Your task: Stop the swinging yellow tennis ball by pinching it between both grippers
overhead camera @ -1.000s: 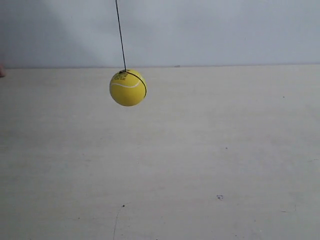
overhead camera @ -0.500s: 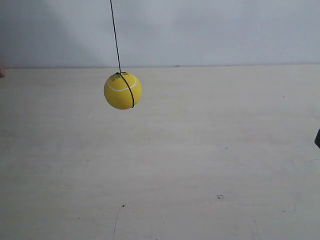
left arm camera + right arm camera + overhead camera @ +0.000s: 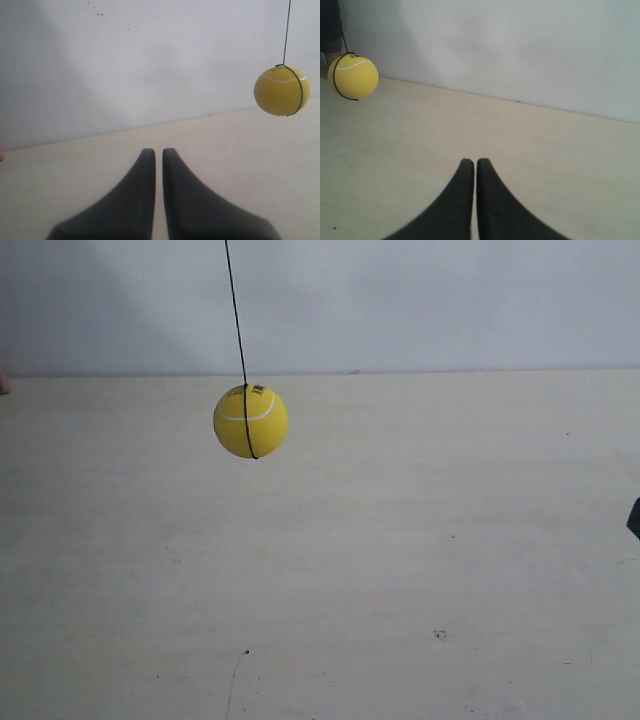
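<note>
The yellow tennis ball (image 3: 251, 421) hangs on a thin dark string (image 3: 235, 310) above the pale table, left of the exterior view's middle. It also shows far off to one side in the left wrist view (image 3: 281, 91) and in the right wrist view (image 3: 353, 76). My left gripper (image 3: 154, 152) is shut on nothing, its black tapered jaws nearly touching, well apart from the ball. My right gripper (image 3: 473, 162) is likewise shut and empty, far from the ball. A small dark tip of an arm (image 3: 634, 519) pokes in at the exterior view's right edge.
A pale wooden table (image 3: 400, 570) with a few small dark specks runs back to a plain light wall (image 3: 420, 300). A small pinkish thing (image 3: 3, 386) shows at the exterior view's left edge.
The ball swung left, then slightly back right, and turned on its string. A dark arm tip came in at the exterior view's right edge half a second ago and has stayed there.
</note>
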`<state>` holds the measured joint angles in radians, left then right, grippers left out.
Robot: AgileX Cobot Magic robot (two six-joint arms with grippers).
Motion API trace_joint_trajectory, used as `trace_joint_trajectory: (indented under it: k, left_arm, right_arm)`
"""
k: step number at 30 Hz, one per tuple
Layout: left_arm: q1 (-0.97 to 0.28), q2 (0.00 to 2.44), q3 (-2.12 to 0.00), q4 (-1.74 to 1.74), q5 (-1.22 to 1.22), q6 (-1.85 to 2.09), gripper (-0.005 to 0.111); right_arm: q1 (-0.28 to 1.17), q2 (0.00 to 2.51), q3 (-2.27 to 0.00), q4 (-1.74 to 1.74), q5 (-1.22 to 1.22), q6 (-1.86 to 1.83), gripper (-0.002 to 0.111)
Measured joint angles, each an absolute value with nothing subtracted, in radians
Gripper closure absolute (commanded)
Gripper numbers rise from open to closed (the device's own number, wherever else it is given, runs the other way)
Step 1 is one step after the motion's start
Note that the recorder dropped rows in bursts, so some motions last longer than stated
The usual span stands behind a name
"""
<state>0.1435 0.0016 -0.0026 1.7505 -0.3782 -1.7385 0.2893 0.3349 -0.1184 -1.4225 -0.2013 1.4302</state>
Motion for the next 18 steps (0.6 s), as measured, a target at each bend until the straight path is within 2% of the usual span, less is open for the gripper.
trace_joint_trajectory:
  k: [12, 18]
  left_arm:
    - [0.143, 0.002, -0.003, 1.751, -0.378, -1.739, 0.102]
    - [0.143, 0.002, -0.003, 1.751, -0.378, -1.739, 0.102]
  right_arm:
    - [0.289, 0.315, -0.118, -1.423, -0.124, 1.417, 0.108]
    - [0.217, 0.128, -0.118, -1.423, -0.076, 1.472, 0.108]
